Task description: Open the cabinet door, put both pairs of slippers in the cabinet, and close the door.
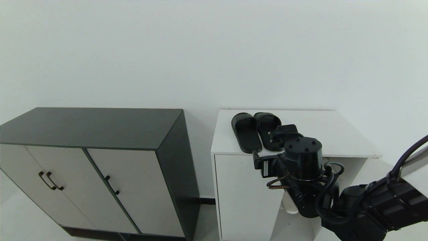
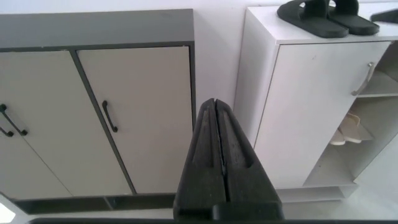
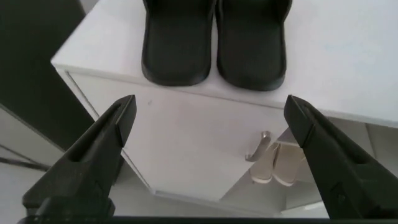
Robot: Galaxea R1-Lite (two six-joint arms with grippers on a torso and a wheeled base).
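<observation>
A pair of black slippers [image 1: 255, 132] lies side by side on top of the white cabinet [image 1: 334, 134], heels toward the front edge. My right gripper [image 1: 279, 135] hovers open just in front of and above their heels; in the right wrist view its open gripper [image 3: 211, 118] frames the black slippers [image 3: 214, 37]. A pale pair of slippers [image 3: 277, 165] rests on a shelf inside the cabinet, behind the door handle [image 3: 258, 146]. My left gripper [image 2: 214, 143] is shut on nothing, held low before the two cabinets. The white cabinet's left door [image 2: 305, 106] is closed; its right half shows open shelves.
A dark cabinet [image 1: 90, 127] with grey doors [image 1: 133, 187] and black handles stands left of the white one, a narrow gap between them. A plain white wall runs behind both. The white cabinet top to the right of the slippers is bare.
</observation>
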